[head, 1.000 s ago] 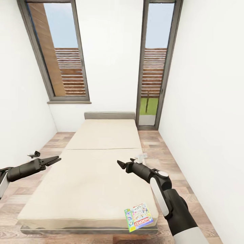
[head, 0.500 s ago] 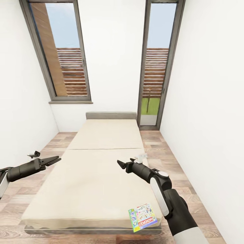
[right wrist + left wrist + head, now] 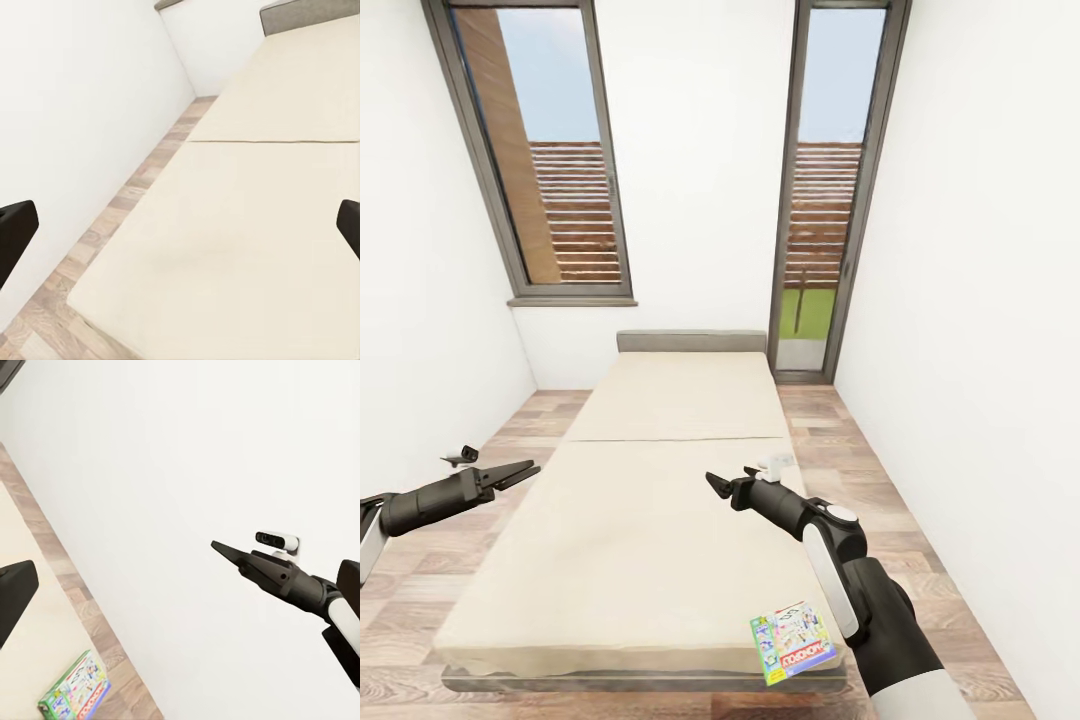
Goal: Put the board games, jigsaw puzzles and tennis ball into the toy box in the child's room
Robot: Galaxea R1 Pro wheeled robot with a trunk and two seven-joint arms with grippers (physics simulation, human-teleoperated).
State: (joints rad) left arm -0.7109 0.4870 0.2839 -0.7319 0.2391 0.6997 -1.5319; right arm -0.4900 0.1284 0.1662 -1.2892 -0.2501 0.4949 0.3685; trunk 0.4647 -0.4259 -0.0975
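While both empty fingers sit open, Monopoly box (image 3: 793,643) lies at the bed (image 3: 660,500) corner.

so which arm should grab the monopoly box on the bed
Right, probably. The Monopoly box lies at the bed's near right corner, beside the right arm; the left gripper hangs over the opposite edge.
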